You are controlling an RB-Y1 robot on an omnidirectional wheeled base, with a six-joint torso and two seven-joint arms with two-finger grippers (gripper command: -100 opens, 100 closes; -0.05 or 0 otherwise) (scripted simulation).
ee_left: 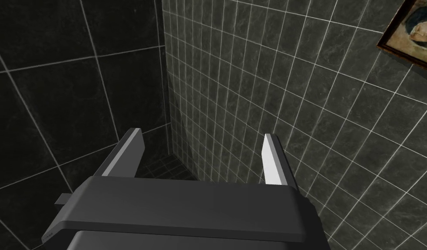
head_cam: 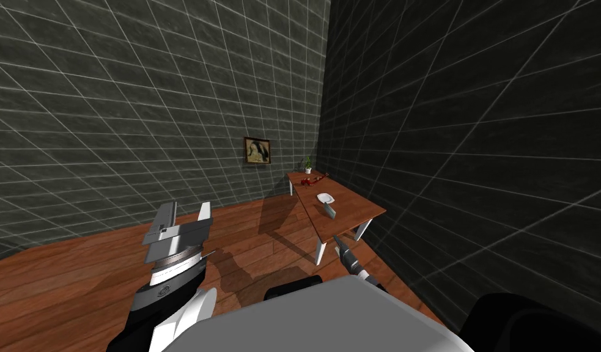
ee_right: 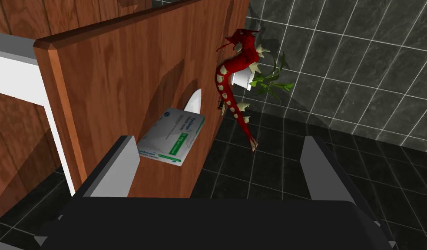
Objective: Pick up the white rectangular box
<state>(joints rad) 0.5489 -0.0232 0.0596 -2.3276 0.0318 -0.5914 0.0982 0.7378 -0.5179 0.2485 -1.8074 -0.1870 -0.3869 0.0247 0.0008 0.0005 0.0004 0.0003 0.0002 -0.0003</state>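
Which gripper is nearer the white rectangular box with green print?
Right. Right gripper, open, faces the white rectangular box at the wooden table's near end; left gripper, open, hangs over the floor far aside.

White rectangular box (ee_right: 171, 136), standing on edge on the wooden table (ee_right: 121, 74)
Thin and closed; white, with a green band and small blue print on its broad face; narrow side down on the tabletop; just beside a white bowl (ee_right: 194, 102)

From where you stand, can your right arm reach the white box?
Probably yes: the right gripper is open and facing the white box, with nothing between; the bowl and red dragon lie beyond it.
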